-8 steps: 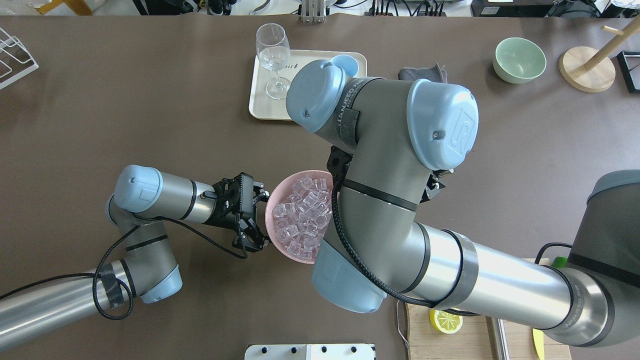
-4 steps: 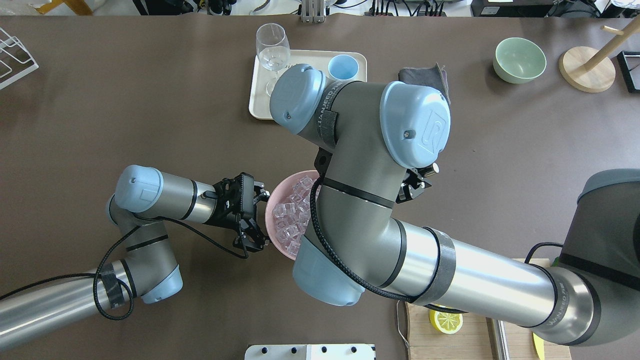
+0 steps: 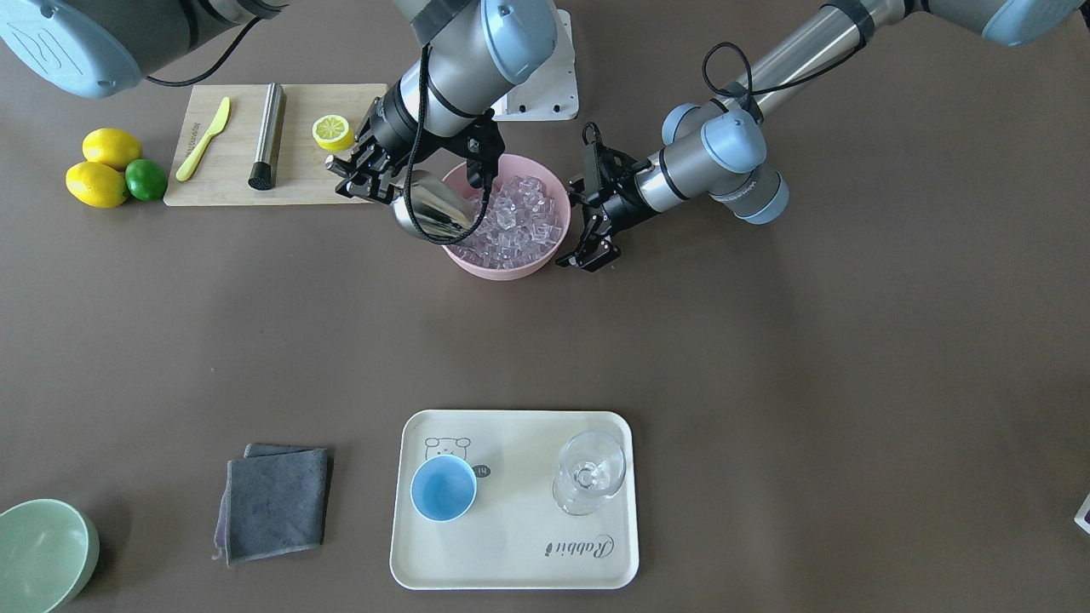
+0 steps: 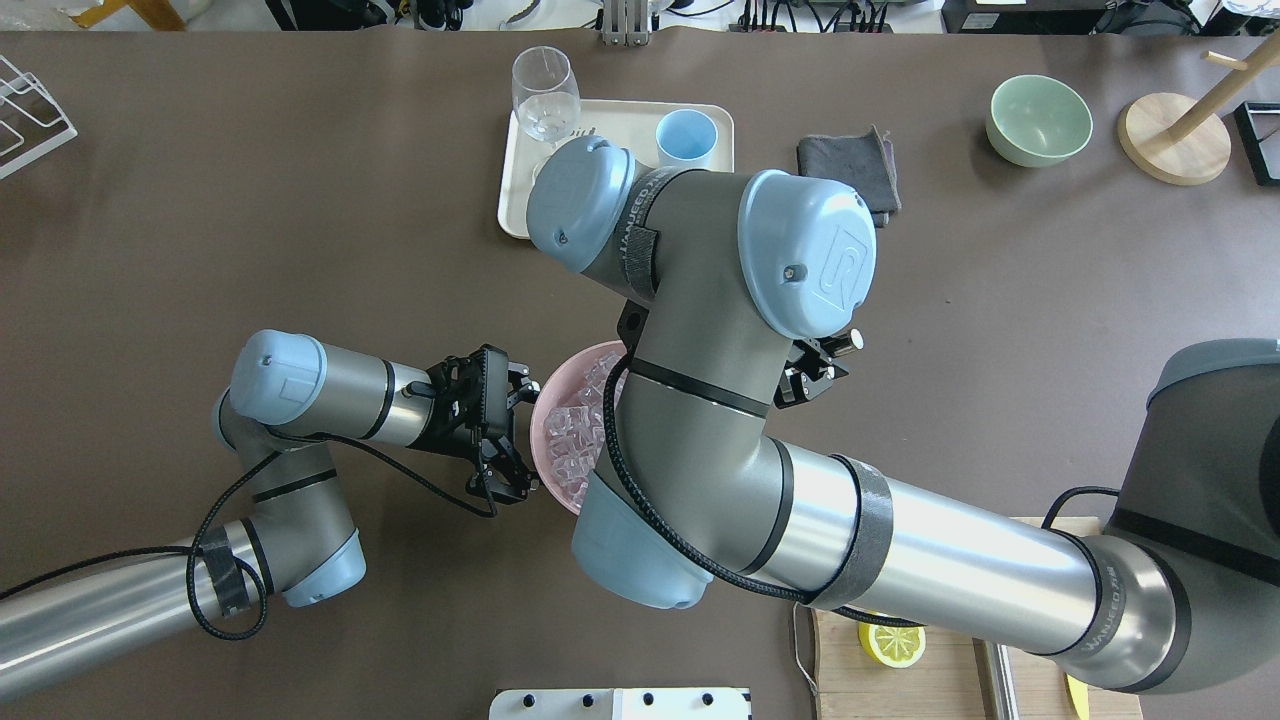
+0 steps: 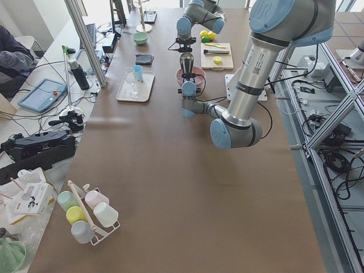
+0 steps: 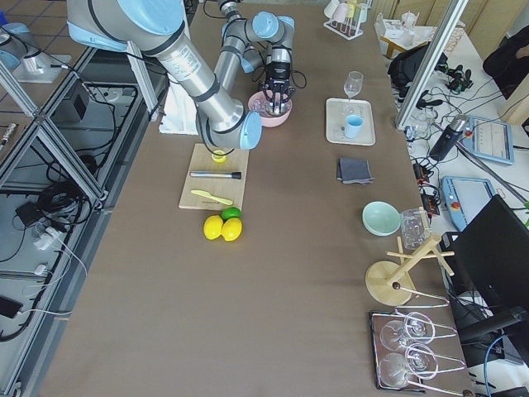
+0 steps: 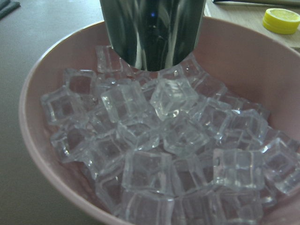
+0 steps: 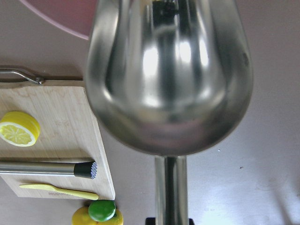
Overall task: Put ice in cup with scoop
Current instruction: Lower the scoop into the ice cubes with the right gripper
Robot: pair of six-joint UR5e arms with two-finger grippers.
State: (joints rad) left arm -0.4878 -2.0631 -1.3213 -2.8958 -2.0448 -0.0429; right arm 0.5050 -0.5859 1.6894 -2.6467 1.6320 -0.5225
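The steel scoop (image 3: 430,213) tilts mouth-down at the rim of a pink bowl (image 3: 502,268) full of clear ice cubes (image 3: 521,217). In the left wrist view the scoop's front edge (image 7: 152,33) touches the ice (image 7: 173,140). My right gripper (image 3: 362,174) is shut on the scoop's handle (image 8: 169,187). My left gripper (image 4: 520,435) is open, right beside the bowl's other side. The light-blue cup (image 3: 443,487) stands empty on a cream tray (image 3: 511,562), far from the bowl. In the overhead view my right arm hides most of the bowl (image 4: 545,405).
A stemmed glass (image 3: 589,471) shares the tray. A cutting board (image 3: 230,183) holds a steel cylinder (image 3: 266,136), a yellow knife and a lemon half (image 3: 332,132). Lemons and a lime (image 3: 111,174), a grey cloth (image 3: 277,502) and a green bowl (image 3: 38,558) lie around.
My right arm has swung left over the pink bowl, covering more of it and uncovering the cup. My left arm has not moved.
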